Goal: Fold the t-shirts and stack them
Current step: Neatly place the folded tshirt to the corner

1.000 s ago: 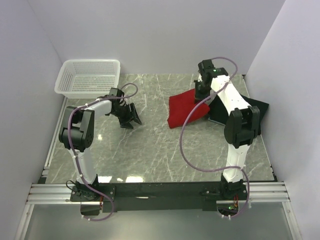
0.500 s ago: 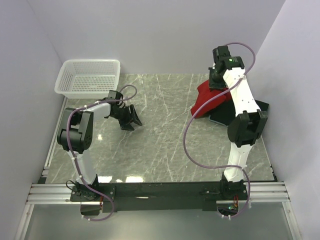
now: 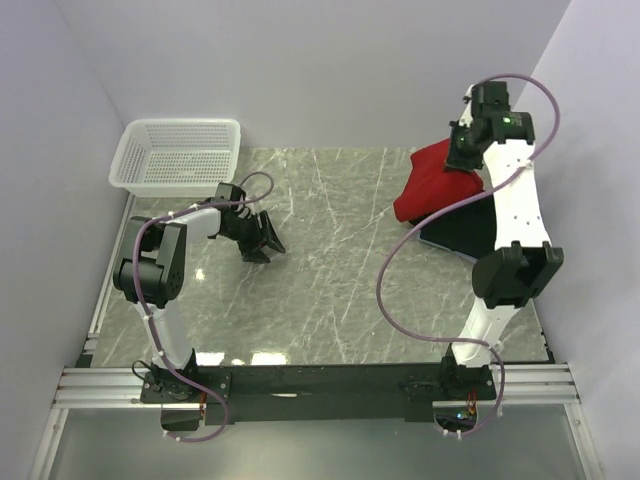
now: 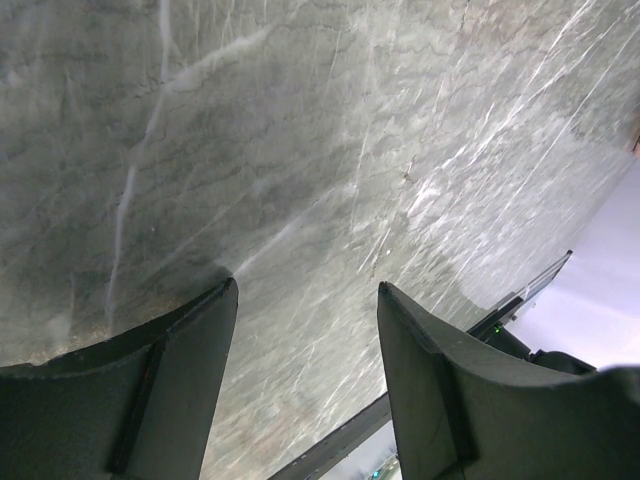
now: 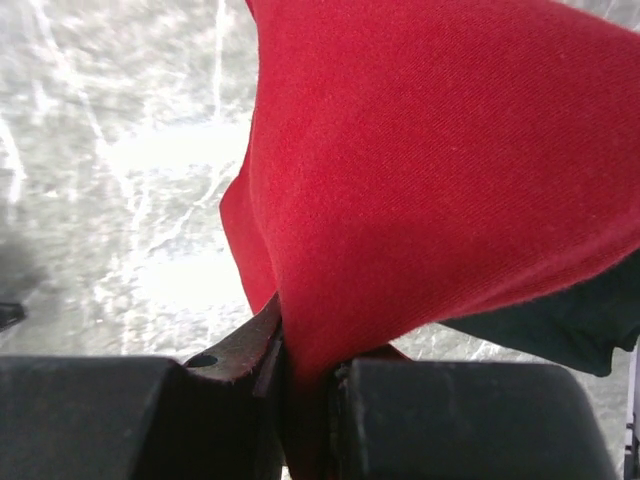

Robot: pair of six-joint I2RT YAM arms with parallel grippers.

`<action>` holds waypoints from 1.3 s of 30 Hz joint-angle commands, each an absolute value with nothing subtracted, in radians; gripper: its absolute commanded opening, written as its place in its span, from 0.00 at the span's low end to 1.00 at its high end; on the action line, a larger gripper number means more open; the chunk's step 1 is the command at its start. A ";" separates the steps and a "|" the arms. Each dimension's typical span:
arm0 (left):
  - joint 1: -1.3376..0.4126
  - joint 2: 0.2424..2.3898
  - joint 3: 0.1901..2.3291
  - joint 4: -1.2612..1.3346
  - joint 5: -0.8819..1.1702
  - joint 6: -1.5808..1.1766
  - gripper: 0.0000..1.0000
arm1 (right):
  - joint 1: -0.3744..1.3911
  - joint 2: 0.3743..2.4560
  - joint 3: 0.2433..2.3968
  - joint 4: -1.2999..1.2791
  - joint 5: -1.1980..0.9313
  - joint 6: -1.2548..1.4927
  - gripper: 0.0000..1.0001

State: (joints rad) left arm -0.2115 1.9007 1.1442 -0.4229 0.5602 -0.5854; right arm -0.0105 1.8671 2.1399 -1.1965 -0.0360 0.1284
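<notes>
Red t-shirt [image 3: 433, 184] is bunched and hanging from the right gripper [image 3: 464, 158] at the far right of the table [image 3: 330, 280]. From the top view its long axis runs diagonally. The pinched end is up at the far right by the gripper, and the loose end points down-left toward the table centre. The loose end is narrower than the part by the gripper, with a rounded bottom edge. Can't tell whether that edge touches anything below it.

In the right wrist view the red t-shirt [image 5: 430, 170] fans out from the pinch point and widens away from the fingers. The right gripper [image 5: 305, 378] is clamped tight on a fold of red cloth, with no gap visible between cloth and pads.

Black t-shirt [image 3: 462, 230] lies flat on the table just below and on the near side of the red one. It is partly hidden by the right arm. One dark corner [image 5: 560, 320] shows under the red cloth in the wrist view.

Left gripper [image 3: 262, 236] sits low over the left-centre of the table, well apart from both shirts. Its jaws are spread and grasp nothing. The left wrist view shows only bare marble between the fingers [image 4: 180, 380].

White mesh basket [image 3: 180, 125] sits at the far left corner, just beyond the left gripper.
</notes>
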 commanded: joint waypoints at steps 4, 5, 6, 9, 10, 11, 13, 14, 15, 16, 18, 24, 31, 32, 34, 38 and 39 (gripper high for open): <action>-0.219 1.937 1.083 -0.477 0.476 -0.538 0.66 | -0.064 1.734 2.103 -1.121 -0.106 0.091 0.00; -0.219 1.937 1.081 -0.477 0.479 -0.538 0.66 | -0.074 1.727 2.076 -1.115 -0.113 0.084 0.00; -0.219 1.936 1.078 -0.479 0.477 -0.537 0.66 | -0.083 1.720 2.063 -1.112 -0.118 0.080 0.00; -0.219 1.933 1.074 -0.485 0.476 -0.531 0.66 | -0.117 1.703 2.030 -1.101 -0.136 0.071 0.00; -0.219 1.931 1.072 -0.486 0.474 -0.528 0.66 | -0.126 1.704 2.022 -1.098 -0.144 0.069 0.00; -0.219 1.930 1.072 -0.488 0.474 -0.526 0.66 | -0.130 1.703 2.020 -1.098 -0.149 0.068 0.00; -0.219 1.927 1.072 -0.494 0.472 -0.522 0.66 | -0.135 1.710 2.014 -1.098 -0.150 0.063 0.00; -0.221 1.925 1.071 -0.495 0.472 -0.520 0.66 | -0.137 1.715 2.010 -1.100 -0.143 0.061 0.00; -0.219 1.922 1.071 -0.495 0.472 -0.519 0.66 | -0.138 1.718 2.005 -1.097 -0.127 0.060 0.00; -0.219 1.921 1.071 -0.495 0.471 -0.518 0.66 | -0.141 1.720 1.993 -1.095 -0.121 0.058 0.00; -0.219 1.913 1.068 -0.497 0.471 -0.515 0.66 | -0.152 1.727 1.982 -1.092 -0.109 0.054 0.00; -0.219 1.898 1.052 -0.502 0.468 -0.512 0.66 | -0.172 1.781 2.000 -1.097 -0.020 0.049 0.00; -0.219 1.871 1.028 -0.502 0.457 -0.515 0.67 | -0.199 1.806 1.997 -1.098 0.093 0.055 0.00; -0.221 1.865 1.026 -0.502 0.454 -0.515 0.67 | -0.202 1.807 1.994 -1.098 0.121 0.055 0.00; -0.219 1.859 1.020 -0.502 0.451 -0.517 0.67 | -0.212 1.810 1.991 -1.098 0.165 0.063 0.00; -0.219 1.838 1.019 -0.502 0.451 -0.520 0.67 | -0.229 1.816 1.987 -1.101 0.261 0.078 0.04; -0.219 1.836 1.020 -0.503 0.451 -0.520 0.67 | -0.232 1.819 1.979 -1.101 0.290 0.081 0.14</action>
State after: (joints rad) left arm -0.2138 1.8324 1.0569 -0.4347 0.5690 -0.5735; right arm -0.2108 1.8290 1.9728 -1.1458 0.1543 0.0669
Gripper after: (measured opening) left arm 0.662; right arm 0.173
